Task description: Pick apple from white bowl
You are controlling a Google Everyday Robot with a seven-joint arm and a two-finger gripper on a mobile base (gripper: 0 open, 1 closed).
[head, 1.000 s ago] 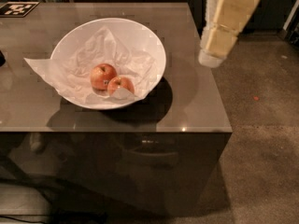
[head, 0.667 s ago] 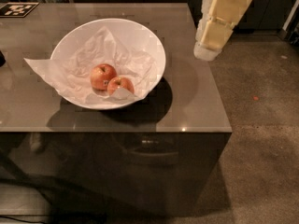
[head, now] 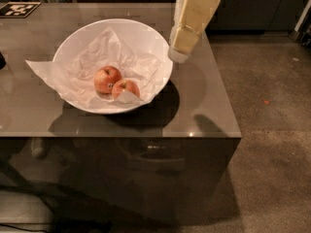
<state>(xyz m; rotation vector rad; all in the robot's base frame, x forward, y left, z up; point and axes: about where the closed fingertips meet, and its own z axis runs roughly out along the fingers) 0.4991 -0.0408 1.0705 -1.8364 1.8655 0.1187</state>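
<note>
The white bowl (head: pixel 148 42) stands on the grey table, lined with crumpled white paper (head: pixel 51 74) that hangs over its left rim. Two apples lie side by side in its bottom. The apple (head: pixel 127 88) is the smaller one on the right, red-orange, with its lower edge tucked under a fold of paper. The larger red apple (head: pixel 106 78) touches it on the left. My gripper (head: pixel 179 55), on a cream-coloured arm coming down from the top, hangs just above the bowl's right rim, up and to the right of the apples.
The glossy grey table (head: pixel 204 110) ends at its right edge close to the bowl, with brown floor (head: pixel 272 130) beyond. A black-and-white marker tag (head: pixel 18 8) lies at the table's back left corner. Dark cabinets run along the back.
My gripper has moved left and slightly down, from beyond the table's right side to just over the bowl's right rim. The bowl and apples have not moved.
</note>
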